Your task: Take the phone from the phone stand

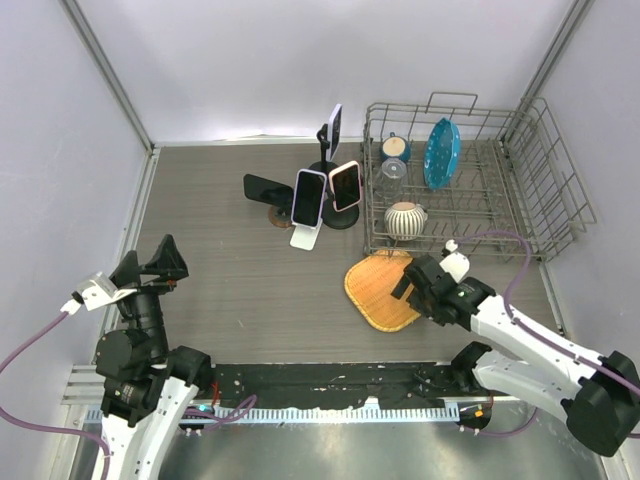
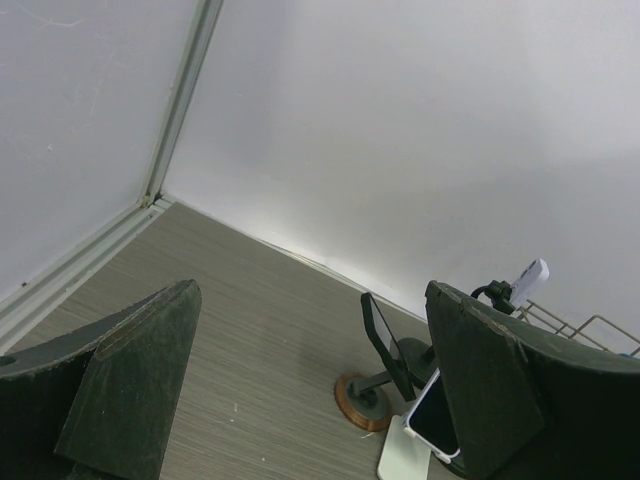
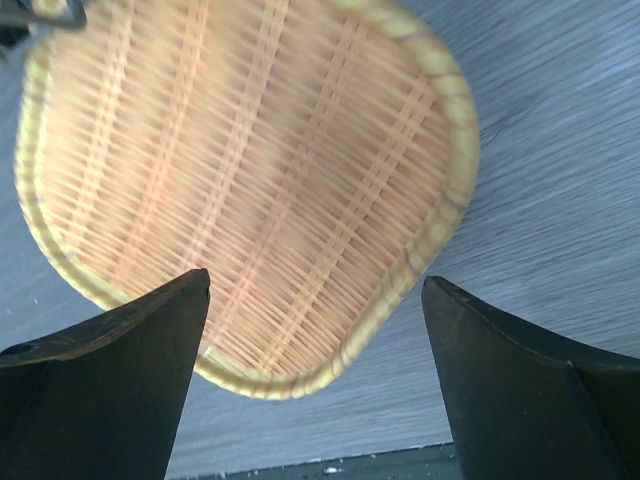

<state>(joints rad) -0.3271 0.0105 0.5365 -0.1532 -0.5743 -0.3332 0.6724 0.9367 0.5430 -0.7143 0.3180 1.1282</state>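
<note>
Several phones stand on stands at the table's middle back. A black phone (image 1: pixel 262 187) is on a wood-based stand (image 1: pixel 276 215). A white-cased phone (image 1: pixel 309 197) is on a white stand (image 1: pixel 306 237). A pink phone (image 1: pixel 345 185) and a raised white phone (image 1: pixel 335 130) sit on black stands. My left gripper (image 1: pixel 148 262) is open and empty at the near left, far from them. The left wrist view shows the black phone (image 2: pixel 385 345), the white-cased phone (image 2: pixel 435 415) and my left gripper (image 2: pixel 312 290). My right gripper (image 1: pixel 405 280) is open over the wicker tray (image 1: pixel 380 290).
A wire dish rack (image 1: pixel 520 190) at the back right holds a blue plate (image 1: pixel 441 152), a ribbed bowl (image 1: pixel 405 218) and cups. The wicker tray fills the right wrist view (image 3: pixel 250 160) under my right gripper (image 3: pixel 315 280). White walls enclose the table.
</note>
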